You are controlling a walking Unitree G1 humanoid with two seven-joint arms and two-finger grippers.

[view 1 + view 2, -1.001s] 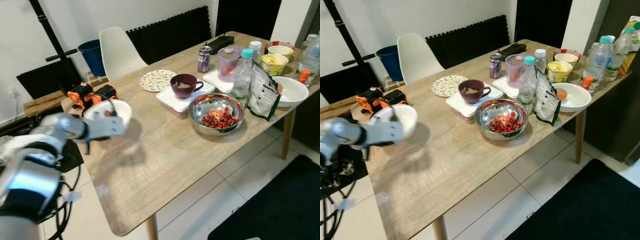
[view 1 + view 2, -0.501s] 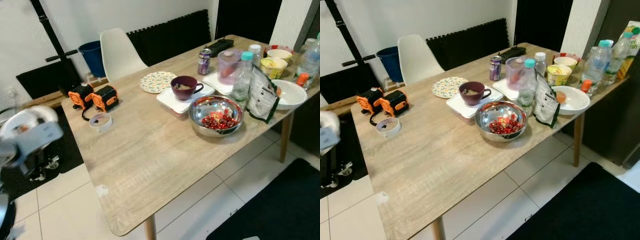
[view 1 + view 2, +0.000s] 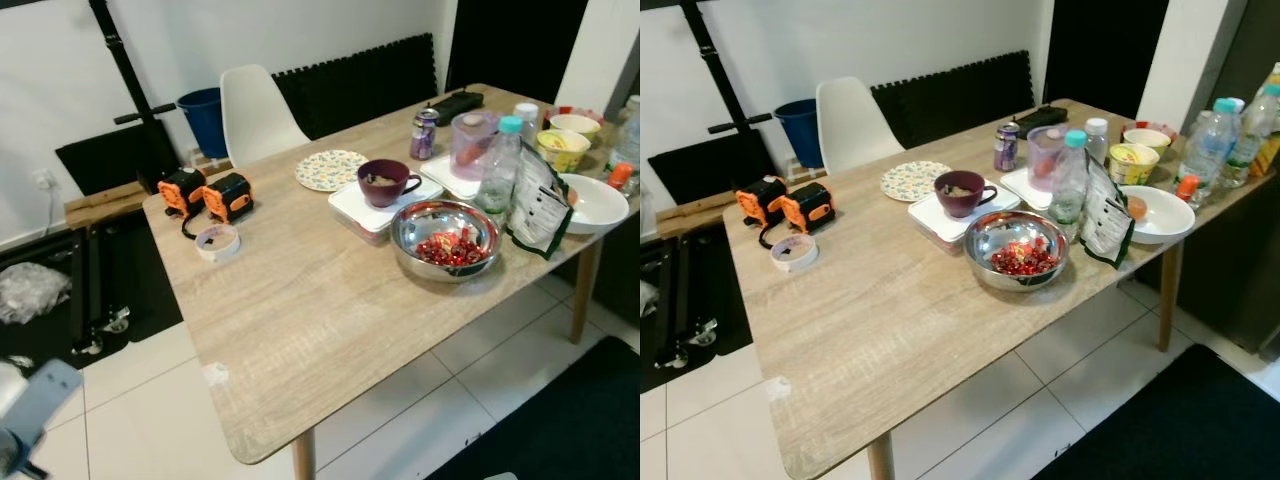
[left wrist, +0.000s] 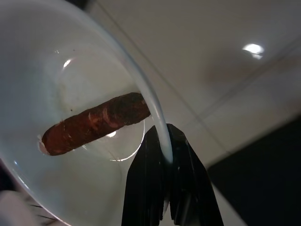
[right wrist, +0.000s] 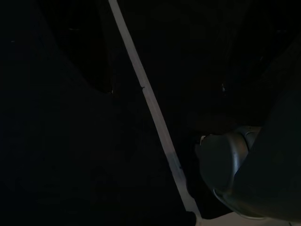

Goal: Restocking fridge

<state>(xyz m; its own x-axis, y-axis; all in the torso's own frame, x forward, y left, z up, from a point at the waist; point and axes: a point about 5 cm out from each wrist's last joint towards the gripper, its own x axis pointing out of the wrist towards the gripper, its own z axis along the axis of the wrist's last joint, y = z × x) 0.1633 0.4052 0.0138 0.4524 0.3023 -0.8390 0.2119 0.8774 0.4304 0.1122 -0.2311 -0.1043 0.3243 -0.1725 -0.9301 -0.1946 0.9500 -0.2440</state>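
1. The left gripper (image 4: pixel 167 155) pinches the rim of a white bowl (image 4: pixel 70 70); a browned sausage (image 4: pixel 94 123) lies inside, just beyond the fingertips, pale floor past that.

2. The right gripper's state cannot be told; its wrist view is dark.

3. Well away from the jaws, the table (image 3: pixel 330 330) holds most of the stock: steel bowl (image 3: pixel 445 238) of red-wrapped sweets, mug (image 3: pixel 385 182), bottles, can (image 3: pixel 423 135), a snack bag (image 3: pixel 538 200).

4. Restocking looks barely begun: one bowl in hand, the rest waiting.

5. No label is readable.
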